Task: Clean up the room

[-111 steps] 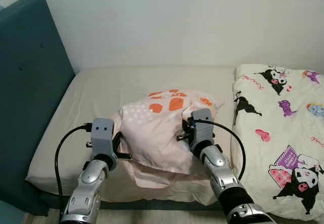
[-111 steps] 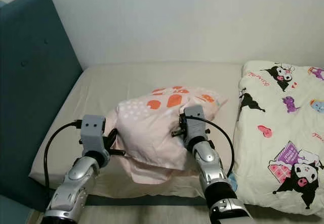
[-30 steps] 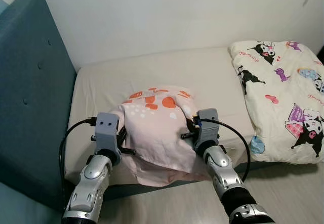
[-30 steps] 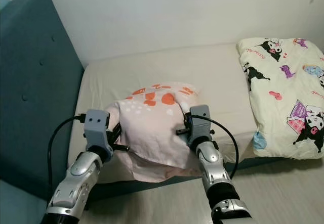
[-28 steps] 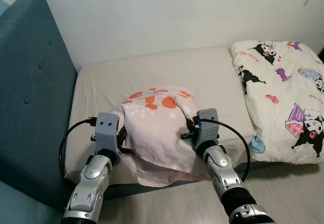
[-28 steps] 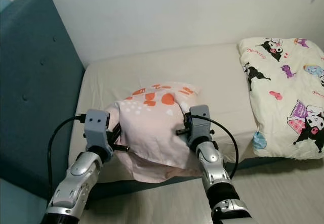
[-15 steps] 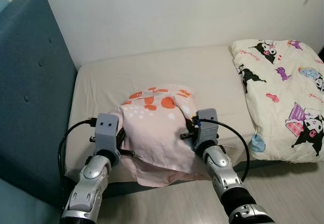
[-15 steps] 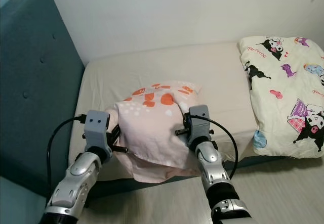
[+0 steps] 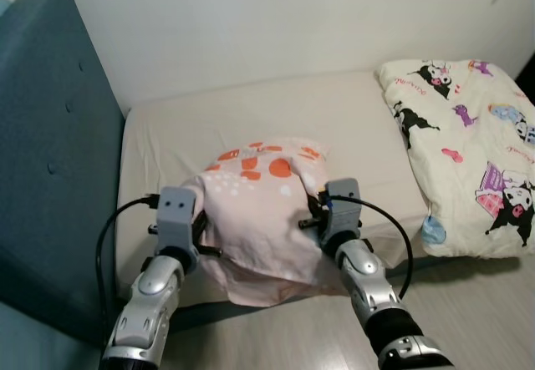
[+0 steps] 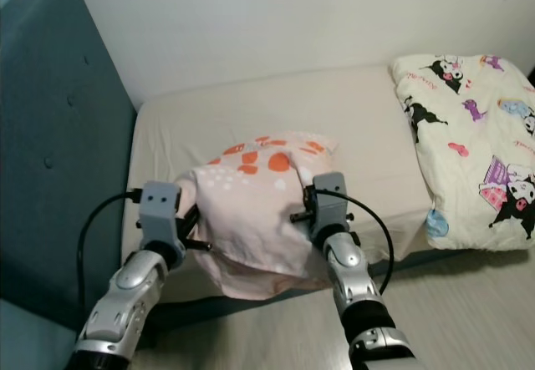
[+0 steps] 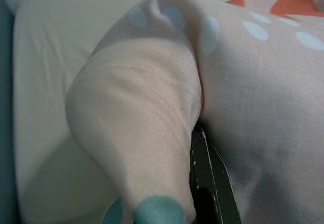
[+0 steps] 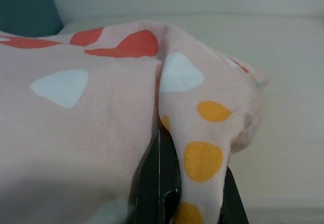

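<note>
left gripper (image 9: 199, 238) and right gripper (image 9: 311, 214) pinch pillow (image 9: 257, 205) over bed (image 9: 351, 128) edge

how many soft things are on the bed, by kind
Pink pillow, pinched at its sides by the left gripper and right gripper: 1
Cartoon-print comforter, folded on the mattress: 1
Total: 2
</note>
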`<state>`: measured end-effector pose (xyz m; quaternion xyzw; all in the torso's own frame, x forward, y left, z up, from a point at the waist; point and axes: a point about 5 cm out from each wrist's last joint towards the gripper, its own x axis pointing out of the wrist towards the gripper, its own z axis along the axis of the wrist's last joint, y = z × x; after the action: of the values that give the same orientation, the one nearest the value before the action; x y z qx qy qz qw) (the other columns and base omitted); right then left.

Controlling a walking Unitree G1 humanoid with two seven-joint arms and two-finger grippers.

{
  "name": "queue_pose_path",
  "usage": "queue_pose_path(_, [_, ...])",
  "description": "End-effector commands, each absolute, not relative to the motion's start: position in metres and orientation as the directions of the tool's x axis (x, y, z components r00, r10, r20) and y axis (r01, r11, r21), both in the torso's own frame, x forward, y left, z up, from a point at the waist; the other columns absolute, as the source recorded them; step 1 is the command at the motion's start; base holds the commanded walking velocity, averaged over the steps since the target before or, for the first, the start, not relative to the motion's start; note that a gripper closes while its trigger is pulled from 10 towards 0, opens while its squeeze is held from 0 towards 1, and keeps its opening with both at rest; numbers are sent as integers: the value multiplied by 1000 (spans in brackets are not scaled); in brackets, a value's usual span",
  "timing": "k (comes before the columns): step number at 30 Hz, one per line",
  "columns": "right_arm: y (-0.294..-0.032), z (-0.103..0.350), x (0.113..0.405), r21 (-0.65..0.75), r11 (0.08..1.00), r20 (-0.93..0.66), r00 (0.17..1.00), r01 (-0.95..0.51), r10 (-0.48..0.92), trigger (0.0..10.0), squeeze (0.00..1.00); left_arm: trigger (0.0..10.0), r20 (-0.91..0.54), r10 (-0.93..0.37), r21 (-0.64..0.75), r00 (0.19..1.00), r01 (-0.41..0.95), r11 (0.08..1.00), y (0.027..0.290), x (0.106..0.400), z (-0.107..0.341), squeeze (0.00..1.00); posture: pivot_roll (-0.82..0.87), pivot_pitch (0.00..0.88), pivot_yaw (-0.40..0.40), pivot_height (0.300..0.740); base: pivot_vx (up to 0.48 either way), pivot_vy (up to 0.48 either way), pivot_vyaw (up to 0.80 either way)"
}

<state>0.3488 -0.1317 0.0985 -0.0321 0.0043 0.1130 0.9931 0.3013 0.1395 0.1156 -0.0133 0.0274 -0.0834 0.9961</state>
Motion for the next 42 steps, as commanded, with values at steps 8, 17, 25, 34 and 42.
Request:
queue_pose_path(8, [-123, 102, 349, -88, 961, 2, 965, -262, 263, 10000, 0, 10000, -33, -177, -39, 984, 176, 984, 135, 301, 117, 0, 60, 135, -8, 740, 0, 0, 0])
queue_pose_path(17, [-122, 103, 350, -100, 958, 1, 962, -270, 272, 10000, 0, 10000, -67, -154, -75, 986, 149, 986, 135, 301, 115, 0, 62, 129, -9, 740, 0, 0, 708])
queue_pose_path(25, [-121, 103, 349, -104, 956, 5, 961, -275, 277, 10000, 0, 10000, -67, -159, -74, 985, 154, 985, 134, 301, 115, 0, 62, 121, -9, 740, 0, 0, 800])
queue_pose_path(34, [-121, 103, 349, -103, 957, 9, 962, -270, 272, 10000, 0, 10000, -64, -191, -34, 979, 189, 981, 128, 300, 116, 0, 61, 116, -2, 740, 0, 0, 800])
queue_pose_path(42, [-125, 102, 348, -46, 969, 14, 970, -242, 243, 10000, 0, 10000, -60, -246, -31, 968, 244, 969, 123, 301, 118, 0, 64, 119, 3, 740, 0, 0, 309])
